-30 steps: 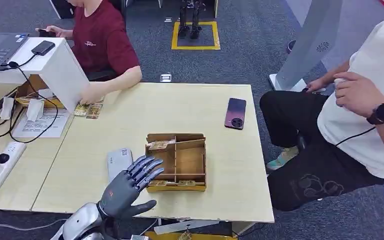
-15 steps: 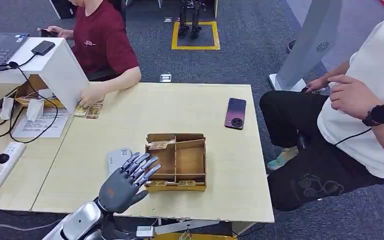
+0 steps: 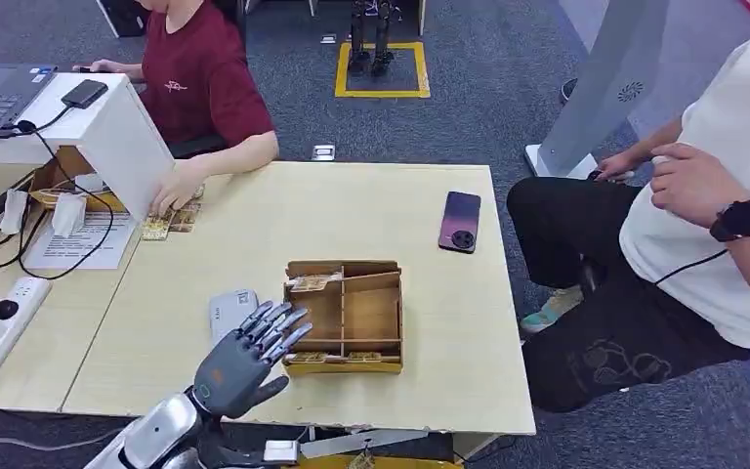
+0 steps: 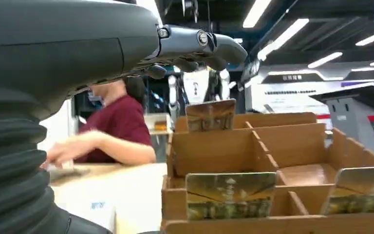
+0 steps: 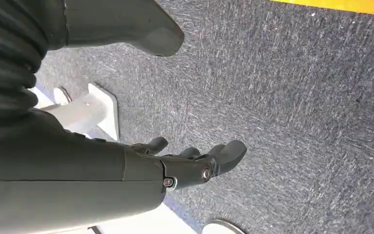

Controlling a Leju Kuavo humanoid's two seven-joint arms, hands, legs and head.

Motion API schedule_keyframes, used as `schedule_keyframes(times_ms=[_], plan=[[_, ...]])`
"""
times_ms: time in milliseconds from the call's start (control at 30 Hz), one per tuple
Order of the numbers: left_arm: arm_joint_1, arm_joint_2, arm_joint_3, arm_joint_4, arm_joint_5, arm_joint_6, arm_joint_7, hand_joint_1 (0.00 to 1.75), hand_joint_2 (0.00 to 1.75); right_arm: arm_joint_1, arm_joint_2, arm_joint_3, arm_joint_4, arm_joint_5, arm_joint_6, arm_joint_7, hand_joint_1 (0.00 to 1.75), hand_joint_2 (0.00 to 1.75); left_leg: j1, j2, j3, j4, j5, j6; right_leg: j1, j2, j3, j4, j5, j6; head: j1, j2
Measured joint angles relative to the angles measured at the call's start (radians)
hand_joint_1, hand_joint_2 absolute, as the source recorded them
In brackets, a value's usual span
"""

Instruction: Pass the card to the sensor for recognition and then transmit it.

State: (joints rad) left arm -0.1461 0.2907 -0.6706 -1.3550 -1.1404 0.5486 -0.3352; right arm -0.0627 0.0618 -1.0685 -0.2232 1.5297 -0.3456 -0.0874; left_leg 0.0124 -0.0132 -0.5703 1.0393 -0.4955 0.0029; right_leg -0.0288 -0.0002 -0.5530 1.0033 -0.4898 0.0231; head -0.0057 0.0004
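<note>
The left hand hovers at the near edge of the table, its fingers spread apart and holding nothing. The wooden box stands just beside it, toward the table's right side, so the cards lie forward and to the right of the fingertips. In the left wrist view, two cards stand on edge in the box's nearest row, their long side running along the near wall, and one more card stands at the far wall.

The grey sensor lies flat on the table just beyond the left hand, touching nothing. I judge the left hand is the one to pick, because the right hand hangs low over the carpet, fingers loosely apart and empty.

Counted: three cards in the box, one box, one sensor, one phone near the far right corner, two persons at the table.
</note>
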Motion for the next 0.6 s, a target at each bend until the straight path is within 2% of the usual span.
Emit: schedule_keyframes(times_ms=[100,600], plan=[[0.0,0.0,-0.011,0.0,0.027,-0.015,-0.019,0.0,1.75,0.0,0.0,0.0,0.0,0.0,0.0,0.0,0.0,1.75,0.0,0.0,0.0,0.0,0.0,0.0,0.0,0.0,0.0,0.0,0.0,0.0,0.0,0.0],[-0.003,-0.016,-0.044,0.003,0.036,-0.066,-0.029,0.0,1.75,-0.001,0.0,0.0,0.0,0.009,-0.002,-0.003,0.0,1.75,0.0,0.0,0.0,0.0,0.0,0.0,0.0,0.0,0.0,0.0,0.0,0.0,0.0,0.0]])
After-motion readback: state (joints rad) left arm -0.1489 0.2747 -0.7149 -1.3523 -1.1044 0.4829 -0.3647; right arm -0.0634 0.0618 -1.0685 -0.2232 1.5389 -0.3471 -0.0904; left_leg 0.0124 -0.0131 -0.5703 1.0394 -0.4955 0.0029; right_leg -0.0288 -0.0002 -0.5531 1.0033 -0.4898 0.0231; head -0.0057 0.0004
